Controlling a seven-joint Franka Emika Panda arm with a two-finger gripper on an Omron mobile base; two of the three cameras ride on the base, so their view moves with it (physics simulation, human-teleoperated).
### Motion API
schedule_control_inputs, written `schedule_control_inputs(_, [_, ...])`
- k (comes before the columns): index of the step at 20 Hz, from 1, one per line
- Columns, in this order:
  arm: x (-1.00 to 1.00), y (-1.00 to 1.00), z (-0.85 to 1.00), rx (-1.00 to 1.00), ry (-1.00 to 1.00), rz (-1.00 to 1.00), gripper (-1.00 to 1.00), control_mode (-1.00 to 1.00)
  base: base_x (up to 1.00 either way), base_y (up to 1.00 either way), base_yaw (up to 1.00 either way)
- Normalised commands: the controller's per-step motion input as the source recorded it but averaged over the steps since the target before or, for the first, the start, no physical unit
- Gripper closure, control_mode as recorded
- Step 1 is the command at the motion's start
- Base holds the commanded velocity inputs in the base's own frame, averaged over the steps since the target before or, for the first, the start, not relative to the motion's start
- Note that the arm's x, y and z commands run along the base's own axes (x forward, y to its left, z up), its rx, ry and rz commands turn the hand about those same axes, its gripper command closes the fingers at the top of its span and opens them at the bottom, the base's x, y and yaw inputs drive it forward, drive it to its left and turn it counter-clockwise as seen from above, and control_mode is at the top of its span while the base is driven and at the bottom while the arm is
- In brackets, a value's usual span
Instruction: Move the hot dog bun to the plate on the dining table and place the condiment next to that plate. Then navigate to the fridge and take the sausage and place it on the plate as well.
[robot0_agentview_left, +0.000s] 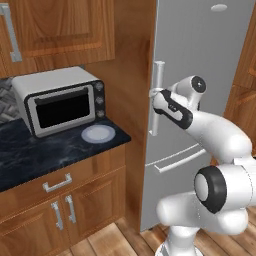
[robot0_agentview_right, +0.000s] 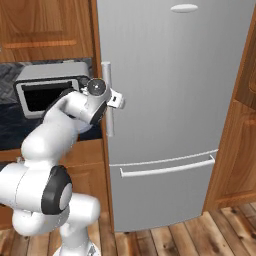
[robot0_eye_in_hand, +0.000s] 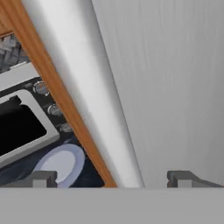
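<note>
Grey fridge handle sits between my spread pincer's tips, at twelve o'clock. Closing off-centre, I might slip off it.

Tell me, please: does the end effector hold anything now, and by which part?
Nothing is held. The end effector is open, its fingertips standing on either side of the fridge's vertical handle but not closed on it.

A smooth, matt grey metal finish is seen on the fridge; the counter is topped in glossy black marble.
</note>
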Motion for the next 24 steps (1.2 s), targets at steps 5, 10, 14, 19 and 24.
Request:
schedule_control_inputs(5, [0.73,0.01,-0.27,0.0,0.0,0.0,-1.0,-1.0,0.0,0.0,0.0])
schedule_control_inputs(10, [0.59,0.01,-0.42,0.0,-0.02,0.0,-1.0,-1.0,0.0,0.0,0.0])
schedule_control_inputs(14, [0.64,0.01,-0.26,0.0,-0.02,0.0,1.0,-1.0,0.0,0.0,0.0])
schedule_control_inputs(19, [0.3,-0.09,-0.01,0.0,-0.01,0.0,1.0,-1.0,0.0,0.0,0.0])
schedule_control_inputs(24, [-0.06,-0.65,0.04,0.0,0.0,-0.01,1.0,-1.0,0.0,0.0,0.0])
